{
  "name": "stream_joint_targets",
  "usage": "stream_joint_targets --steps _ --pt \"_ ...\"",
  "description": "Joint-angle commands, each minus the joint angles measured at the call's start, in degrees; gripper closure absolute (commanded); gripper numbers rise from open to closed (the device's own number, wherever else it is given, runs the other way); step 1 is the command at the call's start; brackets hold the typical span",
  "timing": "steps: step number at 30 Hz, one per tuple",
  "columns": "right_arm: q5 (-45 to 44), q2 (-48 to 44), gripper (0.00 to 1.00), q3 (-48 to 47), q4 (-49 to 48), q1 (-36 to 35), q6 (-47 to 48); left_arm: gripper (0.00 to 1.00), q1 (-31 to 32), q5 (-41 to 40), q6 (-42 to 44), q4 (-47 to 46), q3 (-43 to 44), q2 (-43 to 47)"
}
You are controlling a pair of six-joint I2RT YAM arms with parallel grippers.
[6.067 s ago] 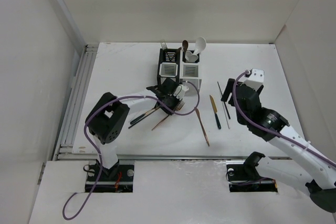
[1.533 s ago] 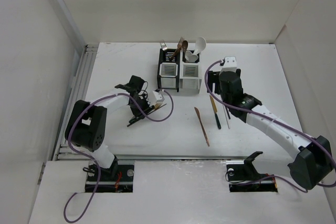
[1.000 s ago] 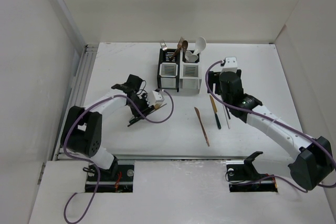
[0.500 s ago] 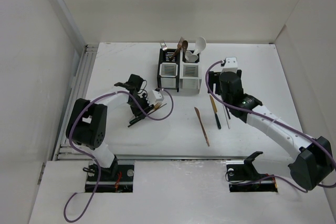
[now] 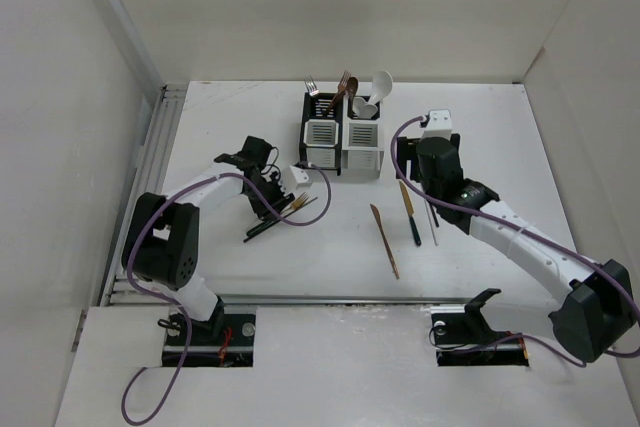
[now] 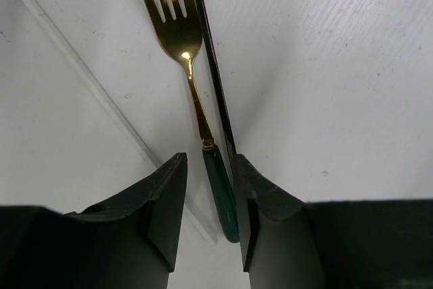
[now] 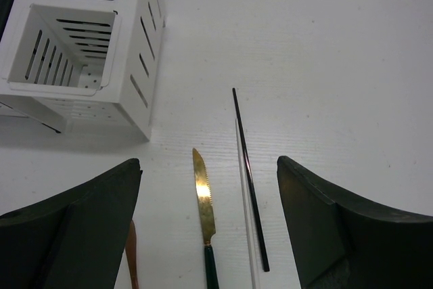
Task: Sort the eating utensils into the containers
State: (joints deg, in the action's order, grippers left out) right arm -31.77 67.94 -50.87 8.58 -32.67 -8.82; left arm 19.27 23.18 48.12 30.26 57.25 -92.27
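Now, the left tool sits astride a fork

Closest in, the left tool (image 6: 210, 160) stands over the fork (image 6: 177, 32). Its fingers are only narrowly apart on either side of the dark handle, and the tines point straight away from it. A black chopstick (image 6: 206, 45) lies hard alongside (it may get pinched too). I cannot tell whether the fingers are actually squeezing. Across the bench (image 5: 480, 127), the right tool (image 7: 208, 162) hangs wide open and empty above a knife (image 7: 204, 201). Farthest back stand the black container (image 5: 322, 132) and the white container (image 5: 362, 137).

You see arms (image 5: 520, 241): white links, black joints | cables (image 5: 396, 150): purple, looping | fingers (image 6: 155, 221): black, matte | wrist boxes (image 5: 437, 119): white | bases (image 5: 207, 332): black
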Motion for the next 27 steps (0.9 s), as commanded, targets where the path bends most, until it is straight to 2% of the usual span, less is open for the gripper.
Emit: stream_joint_targets --steps 1,12,15,27 --pt "-1.4 0.3 0.14 -0.8 -0.8 -0.4 0.1 0.69 -0.5 0.3 -0.4 1.2 1.4 0.3" --pt "-1.4 0.3 0.14 -0.8 -0.8 -0.4 0.1 0.7 -0.5 -1.5 -2.0 -1.1 -1.2 -1.0" --pt "-1.4 0.8 0.14 -0.8 -0.8 -0.4 0.1 0.72 0.1 -5.1 -2.6 -3.2 -2.4 -1.5" --pt "-1.9 0.8 0.14 -0.8 -0.8 -0.4 0.6 0.72 1.8 -8.0 -4.4 -5.1 -5.2 -2.1"
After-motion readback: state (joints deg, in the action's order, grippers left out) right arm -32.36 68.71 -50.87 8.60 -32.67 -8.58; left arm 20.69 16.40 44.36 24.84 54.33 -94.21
